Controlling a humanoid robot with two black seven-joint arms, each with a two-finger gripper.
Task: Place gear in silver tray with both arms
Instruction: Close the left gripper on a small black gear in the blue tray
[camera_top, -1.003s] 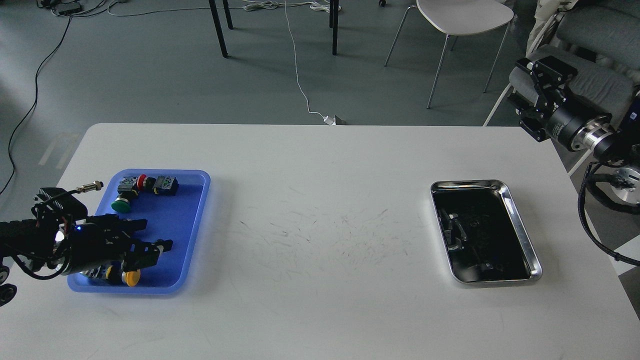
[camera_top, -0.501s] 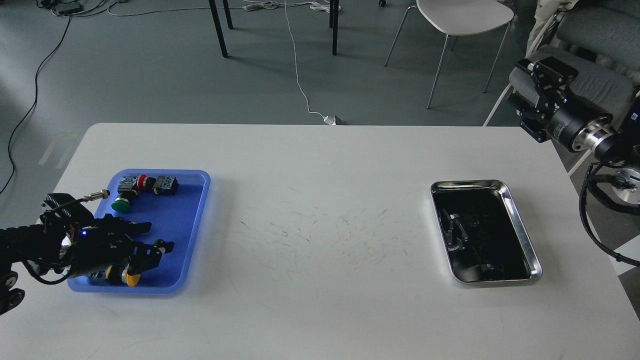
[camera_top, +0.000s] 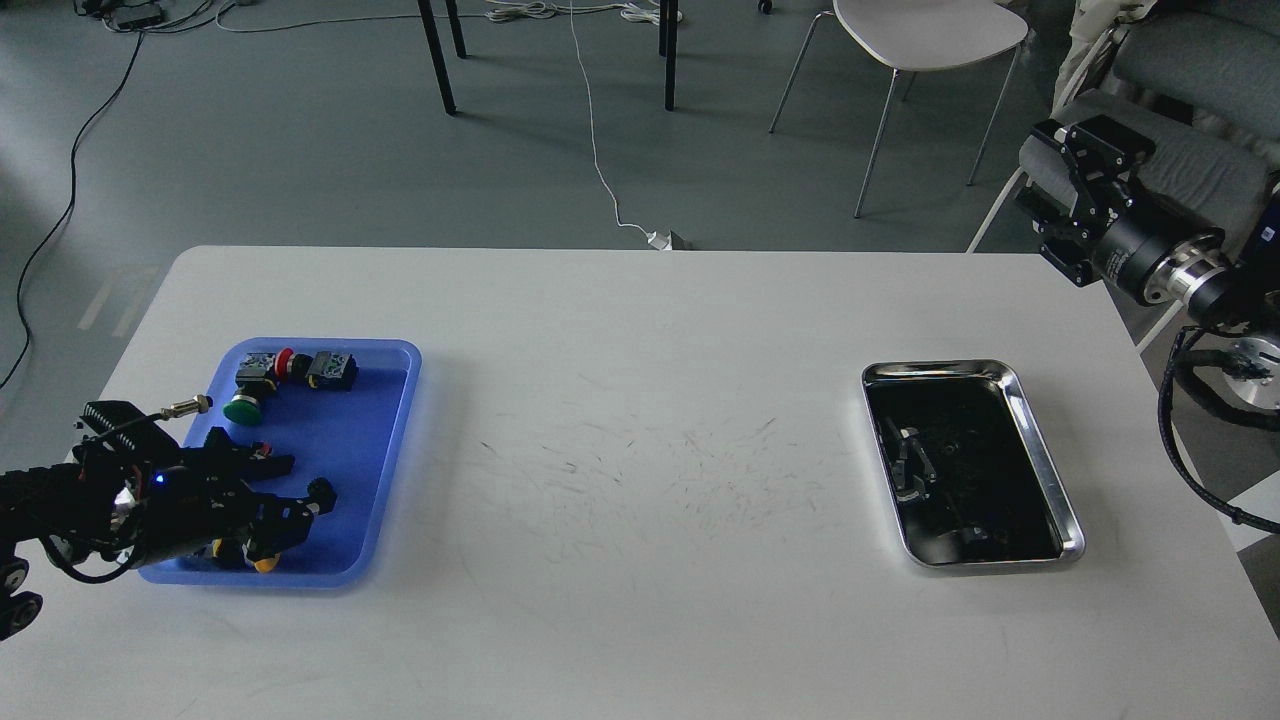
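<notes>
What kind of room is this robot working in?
Probably a lab or workshop: a white worktable holds a blue tray of push-button parts, cables trail across the grey floor, and a plain office chair stands behind.

A white chair and wires on the grey floor

The white chair (camera_top: 925, 35) stands behind the white table (camera_top: 640, 330). A thin white wire (camera_top: 595, 140) runs along the floor. Dark table legs (camera_top: 437, 55) stand far back.
</notes>
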